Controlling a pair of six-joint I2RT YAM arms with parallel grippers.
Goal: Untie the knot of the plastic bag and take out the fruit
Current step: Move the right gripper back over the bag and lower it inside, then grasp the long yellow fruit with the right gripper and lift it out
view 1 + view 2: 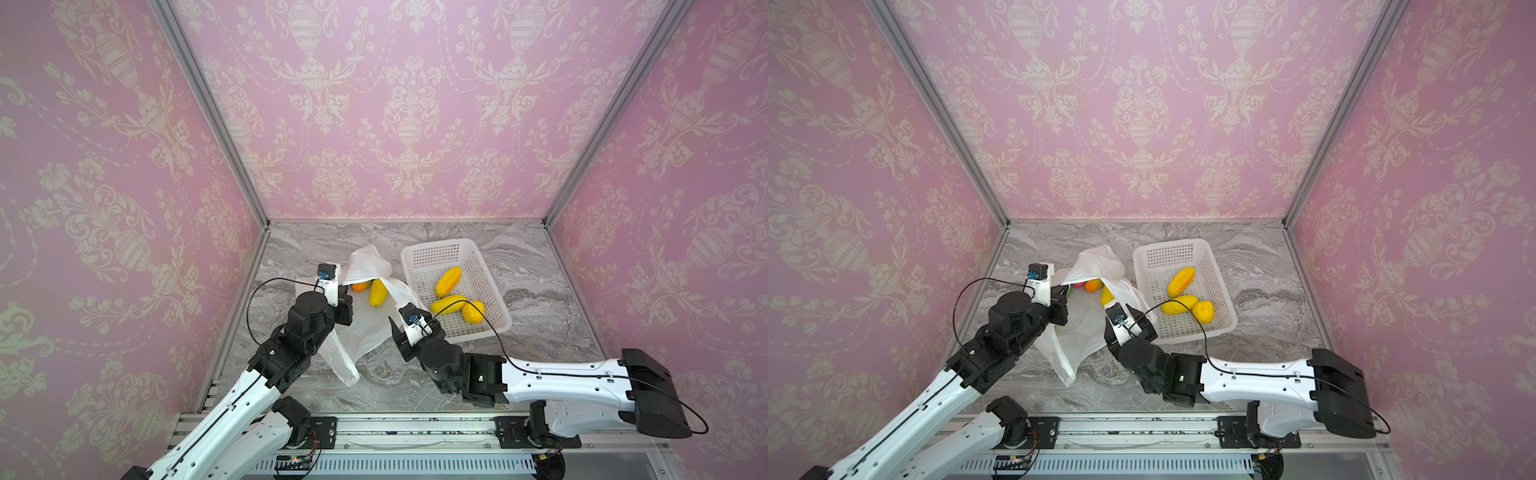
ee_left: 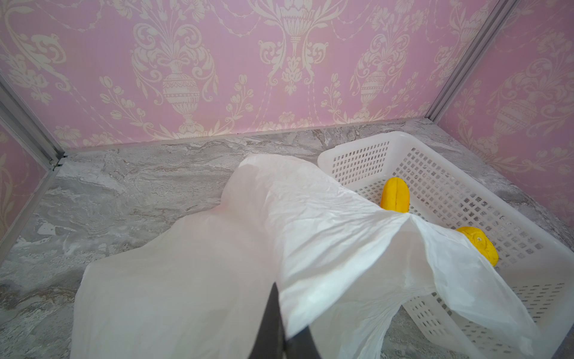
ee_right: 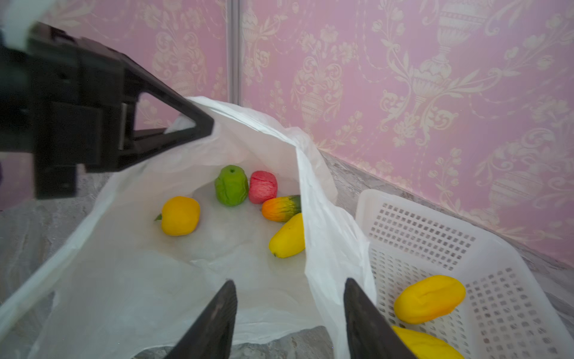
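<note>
Left claw [image 2: 274, 287] pinches thin, crinkly plastic bag [image 2: 217, 264].

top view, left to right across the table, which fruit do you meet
orange fruit under the plastic bag flap → long yellow fruit in the bag → rounder yellow fruit in the basket. Left out because they overlap: the basket's two long yellow pieces.

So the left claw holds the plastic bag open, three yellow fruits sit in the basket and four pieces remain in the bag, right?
No: the right wrist view shows five pieces left in the plastic bag, not four. The rest is right.
</note>
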